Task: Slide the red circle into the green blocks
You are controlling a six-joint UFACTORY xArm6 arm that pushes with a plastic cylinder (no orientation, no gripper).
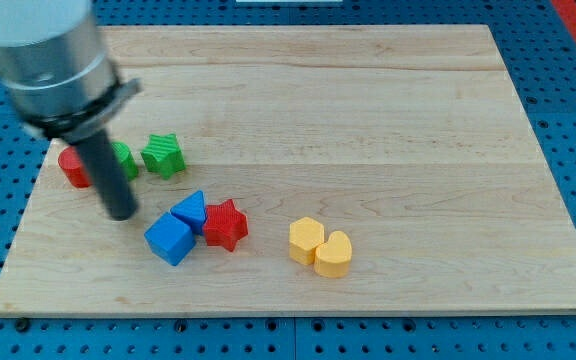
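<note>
The red circle (pixel 71 167) lies near the board's left edge, partly hidden behind my rod. Right beside it a green block (pixel 124 159) shows only in part, also behind the rod. A green star (pixel 163 155) sits just to the right of that. My tip (pixel 121 213) rests on the board below these blocks, below and to the right of the red circle and left of the blue blocks.
A blue cube (pixel 169 240), a blue triangle (pixel 190 211) and a red star (pixel 226 224) cluster at lower centre-left. Two yellow blocks (pixel 306 240) (pixel 333 254) sit to their right. The wooden board (pixel 368 120) lies on a blue pegboard.
</note>
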